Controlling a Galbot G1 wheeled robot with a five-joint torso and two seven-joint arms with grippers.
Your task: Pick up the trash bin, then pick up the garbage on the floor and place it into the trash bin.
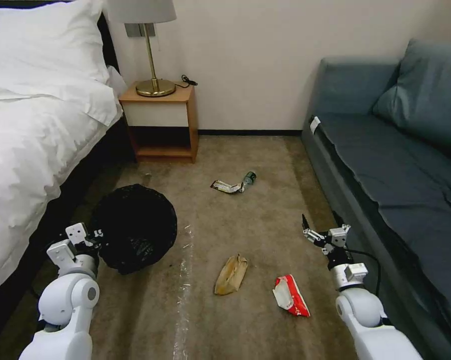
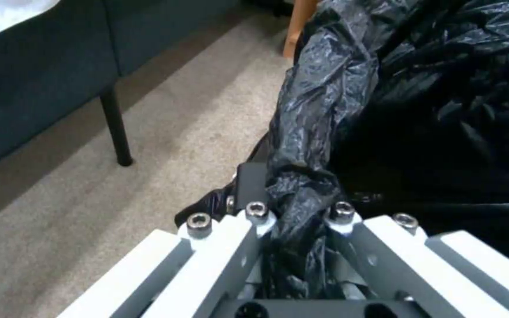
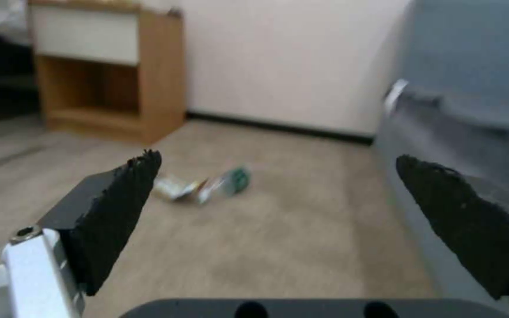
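The trash bin (image 1: 133, 227), covered by its black bag, is at the left near the bed. My left gripper (image 1: 94, 234) is at its near-left rim. The left wrist view shows this gripper (image 2: 297, 194) shut on the folded black bag (image 2: 325, 110) at the rim. My right gripper (image 1: 316, 231) hangs open and holds nothing beside the sofa; its black pads (image 3: 119, 207) stand wide apart. The garbage lies on the floor (image 1: 265, 230): a brown paper bag (image 1: 231, 274), a red-and-white wrapper (image 1: 290, 296), a green-labelled bottle (image 1: 249, 177) (image 3: 236, 180) and a dark-and-gold wrapper (image 1: 225, 187) (image 3: 175, 189).
A white bed (image 1: 30, 130) runs along the left and a blue-grey sofa (image 1: 400, 165) along the right. A wooden nightstand (image 1: 160, 122) with a brass lamp (image 1: 154, 85) stands at the far wall. A shiny tape strip (image 1: 184, 280) runs down the carpet.
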